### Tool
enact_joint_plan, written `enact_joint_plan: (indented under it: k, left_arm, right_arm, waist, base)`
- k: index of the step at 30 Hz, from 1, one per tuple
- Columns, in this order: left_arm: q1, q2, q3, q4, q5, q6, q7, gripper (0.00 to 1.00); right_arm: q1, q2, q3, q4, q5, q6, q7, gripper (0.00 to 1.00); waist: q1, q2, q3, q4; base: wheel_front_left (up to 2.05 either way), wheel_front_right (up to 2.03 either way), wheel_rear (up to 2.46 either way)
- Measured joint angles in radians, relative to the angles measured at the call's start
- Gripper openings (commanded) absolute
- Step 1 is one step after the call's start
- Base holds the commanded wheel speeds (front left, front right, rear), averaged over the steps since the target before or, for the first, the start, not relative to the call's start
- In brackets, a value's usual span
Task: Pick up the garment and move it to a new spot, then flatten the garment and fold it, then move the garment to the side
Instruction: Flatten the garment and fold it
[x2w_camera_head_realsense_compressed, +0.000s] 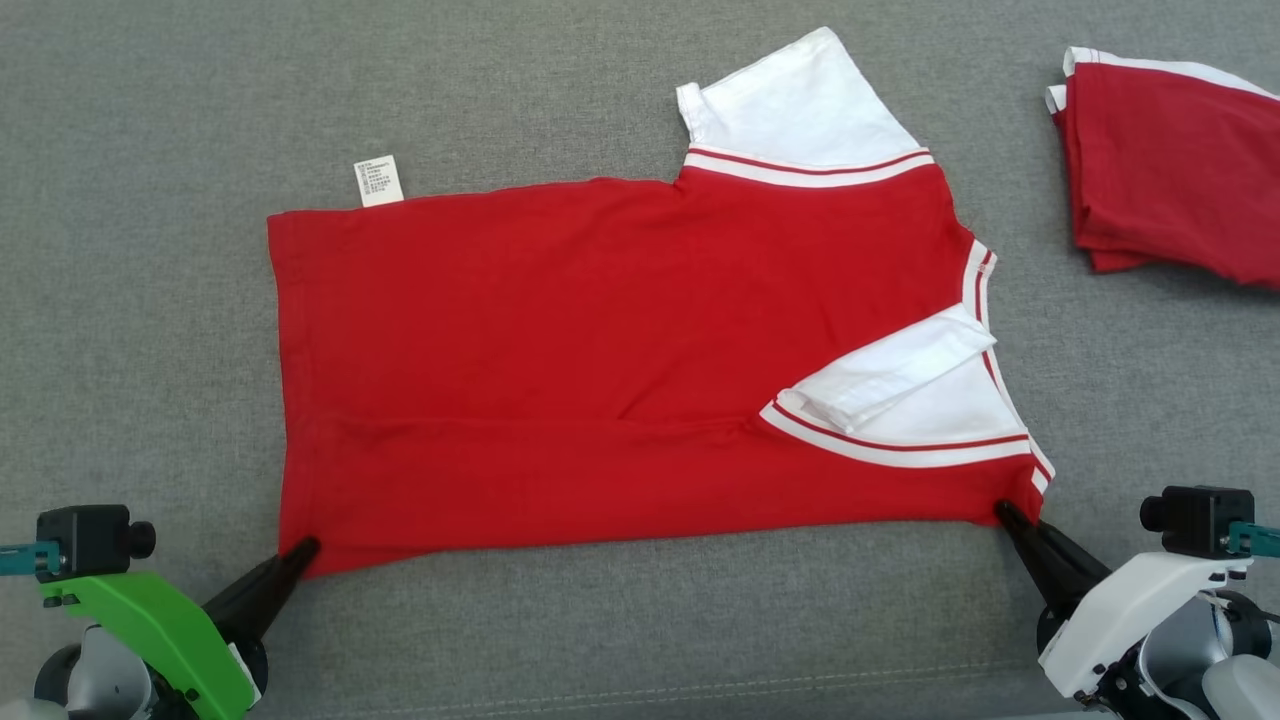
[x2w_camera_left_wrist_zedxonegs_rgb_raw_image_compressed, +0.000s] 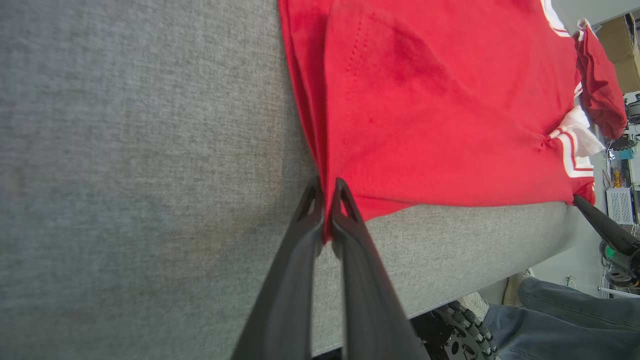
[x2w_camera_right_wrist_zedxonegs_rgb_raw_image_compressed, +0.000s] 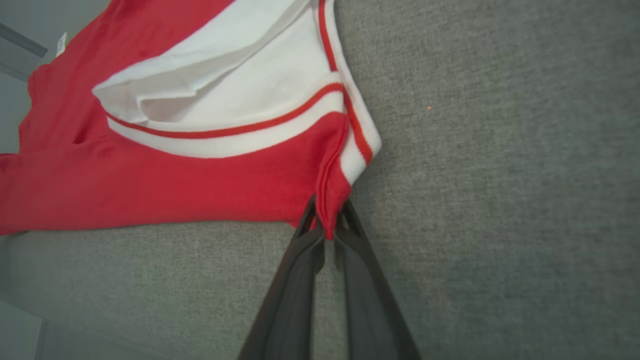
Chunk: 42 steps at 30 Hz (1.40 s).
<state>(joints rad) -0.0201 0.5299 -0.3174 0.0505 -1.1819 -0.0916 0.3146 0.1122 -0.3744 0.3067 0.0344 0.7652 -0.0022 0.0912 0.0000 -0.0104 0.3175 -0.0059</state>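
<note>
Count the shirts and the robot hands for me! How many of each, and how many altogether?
Shirts: 2, the spread shirt and the folded shirt
Grippers: 2, the left gripper and the right gripper, each pinching a near corner of the spread shirt
Total: 4

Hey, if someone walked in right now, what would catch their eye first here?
The big red shirt with white sleeves, spread across the grey surface. The left hand and right hand each pinch a near corner. A second red garment lies folded at far right.
</note>
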Motion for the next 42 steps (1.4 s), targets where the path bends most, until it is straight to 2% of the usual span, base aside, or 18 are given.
enact_joint_plan:
  k: [1, 2, 3, 9, 13, 15, 20, 23, 27, 32, 34, 39, 42]
  left_arm:
    - [0.001, 0.000, -0.001, -0.005, 0.000, 0.001, 0.000, 0.96]
    - [0.004, 0.002, -0.003, -0.013, 0.002, 0.001, 0.002, 1.00]
    - [0.011, 0.005, -0.004, -0.023, 0.005, 0.004, 0.002, 1.00]
    - [0.049, 0.074, 0.030, -0.077, 0.039, 0.025, -0.004, 1.00]
    - [-0.011, 0.155, 0.074, -0.131, 0.105, 0.032, -0.012, 1.00]
    - [-0.065, 0.174, 0.087, -0.156, 0.113, 0.035, -0.003, 1.00]
    - [-0.229, 0.186, 0.077, -0.191, 0.127, 0.030, 0.051, 1.00]
    - [-0.327, 0.192, 0.055, -0.189, 0.150, 0.030, 0.080, 1.00]
    - [-0.410, 0.185, 0.004, -0.163, 0.167, 0.030, 0.126, 1.00]
    - [-0.507, 0.137, -0.026, -0.132, 0.173, 0.027, 0.143, 1.00]
    - [-0.546, 0.119, -0.034, -0.123, 0.176, 0.021, 0.143, 1.00]
    - [-0.606, 0.024, -0.083, -0.067, 0.202, 0.009, 0.132, 1.00]
    - [-0.632, 0.014, -0.097, -0.058, 0.202, -0.001, 0.124, 1.00]
  right_arm:
    - [-0.001, -0.009, 0.002, -0.006, -0.007, -0.001, 0.007, 0.62]
    - [-0.001, -0.018, 0.003, -0.014, -0.018, -0.002, 0.014, 0.87]
    - [-0.002, -0.026, 0.005, -0.024, -0.026, -0.008, 0.020, 1.00]
    - [-0.026, -0.111, 0.016, -0.115, -0.049, -0.008, 0.096, 1.00]
    - [-0.170, -0.172, -0.022, -0.195, -0.100, -0.008, 0.127, 1.00]
    - [-0.257, -0.188, -0.032, -0.224, -0.101, -0.008, 0.155, 1.00]
    - [-0.468, -0.186, -0.038, -0.224, -0.116, -0.019, 0.220, 1.00]
    - [-0.597, -0.147, -0.031, -0.187, -0.117, -0.028, 0.259, 1.00]
    - [-0.719, -0.099, 0.008, -0.117, -0.122, -0.047, 0.315, 1.00]
    - [-0.844, -0.070, 0.012, -0.047, -0.166, -0.072, 0.341, 1.00]
    - [-0.893, -0.069, 0.007, -0.027, -0.186, -0.080, 0.341, 1.00]
    - [-0.935, -0.065, -0.001, 0.082, -0.221, -0.081, 0.332, 1.00]
    - [-0.949, -0.064, -0.005, 0.119, -0.230, -0.096, 0.332, 1.00]
  waist:
    - [0.0000, 0.0000, 0.001, 0.004]
    - [0.0000, 0.0000, 0.002, 0.007]
    - [0.0000, 0.0000, 0.004, 0.008]
    - [0.0000, 0.0000, 0.026, 0.010]
    - [0.0000, 0.0000, 0.054, 0.009]
    - [0.0000, 0.0000, 0.071, 0.008]
    - [0.0000, 0.0000, 0.126, 0.006]
    - [0.0000, 0.0000, 0.162, 0.008]
    - [0.0000, 0.0000, 0.213, 0.014]
    - [0.0000, 0.0000, 0.278, 0.029]
    - [0.0000, 0.0000, 0.303, 0.037]
    - [0.0002, 0.0000, 0.356, 0.067]
    - [0.0000, 0.0000, 0.374, 0.091]
  base:
    - [0.00, 0.00, 0.00]
    - [0.00, 0.00, 0.00]
    - [0.00, 0.00, 0.00]
    - [0.00, 0.00, 0.00]
    - [0.00, 0.00, 0.00]
    - [0.00, 0.00, 0.00]
    - [0.00, 0.00, 0.00]
    - [0.00, 0.00, 0.00]
    - [0.00, 0.00, 0.00]
    - [0.00, 0.00, 0.00]
    - [0.00, 0.00, 0.00]
    - [0.00, 0.00, 0.00]
    - [0.00, 0.00, 0.00]
